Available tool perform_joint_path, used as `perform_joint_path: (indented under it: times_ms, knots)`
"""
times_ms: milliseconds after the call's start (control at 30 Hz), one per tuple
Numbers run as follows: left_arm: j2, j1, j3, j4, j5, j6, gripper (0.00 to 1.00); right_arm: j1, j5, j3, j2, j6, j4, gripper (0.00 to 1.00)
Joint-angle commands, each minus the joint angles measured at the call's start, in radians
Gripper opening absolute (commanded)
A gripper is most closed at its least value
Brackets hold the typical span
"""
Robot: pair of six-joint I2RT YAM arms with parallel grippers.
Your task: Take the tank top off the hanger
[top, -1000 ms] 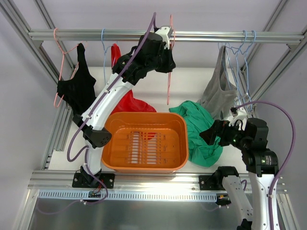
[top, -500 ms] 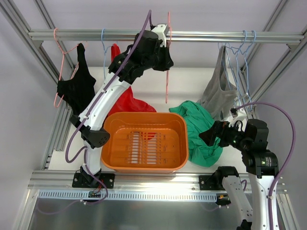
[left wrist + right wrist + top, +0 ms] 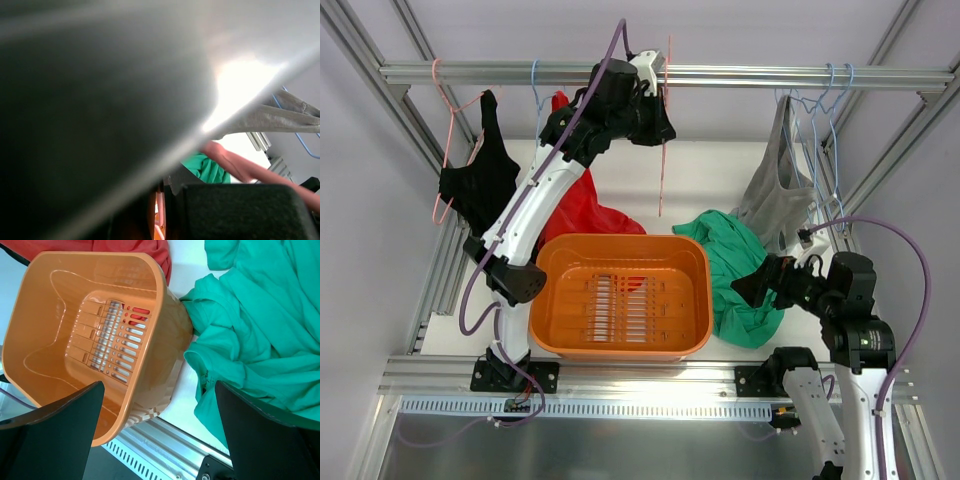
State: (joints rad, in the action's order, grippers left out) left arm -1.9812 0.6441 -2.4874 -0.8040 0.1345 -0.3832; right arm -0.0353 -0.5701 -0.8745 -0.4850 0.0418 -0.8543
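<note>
tank top on table, against right side of basket; hanger by rail, behind basket

Top cam sits high behind the arm bases, looking down over the whole desk. Left wrist cam is mostly close-up blur. Right wrist cam looks down close on the orange basket and tank top, both in the top view too.

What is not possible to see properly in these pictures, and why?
- Left wrist view: a blurred grey surface near the lens covers most of it; little of the hanger shows.
- Top view: the black fingers of the left gripper hide part of the hanger.
- Top view: the basket hides the lower part of the red top.
- Right wrist view: the right edge cuts off the tank top.
</note>
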Motion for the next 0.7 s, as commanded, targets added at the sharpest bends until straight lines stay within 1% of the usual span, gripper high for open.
perform_joint_path:
  times_ms: [0, 167, 267, 400, 500, 667]
  knots:
    - [-0.022, -0.015, 0.005, -0.006, 0.022, -0.02, 0.0, -0.003, -0.047, 0.011, 0.02, -0.026, 0.058, 1.0]
    - [0.007, -0.014, 0.054, -0.029, -0.012, -0.022, 0.0, -0.005, -0.062, 0.031, 0.028, -0.033, 0.075, 0.99]
    - [0.056, -0.004, 0.11, -0.034, -0.052, -0.013, 0.0, -0.003, -0.068, 0.037, 0.031, -0.034, 0.083, 1.0]
    - [0.117, 0.002, 0.136, -0.043, -0.079, 0.001, 0.0, -0.005, -0.076, 0.034, 0.033, -0.037, 0.083, 1.0]
    - [0.124, 0.002, 0.148, -0.054, -0.056, 0.003, 0.0, -0.003, -0.077, 0.034, 0.042, -0.039, 0.083, 1.0]
    - [0.102, 0.002, 0.171, -0.069, 0.031, 0.001, 0.0, -0.003, -0.083, 0.034, 0.051, -0.039, 0.083, 0.99]
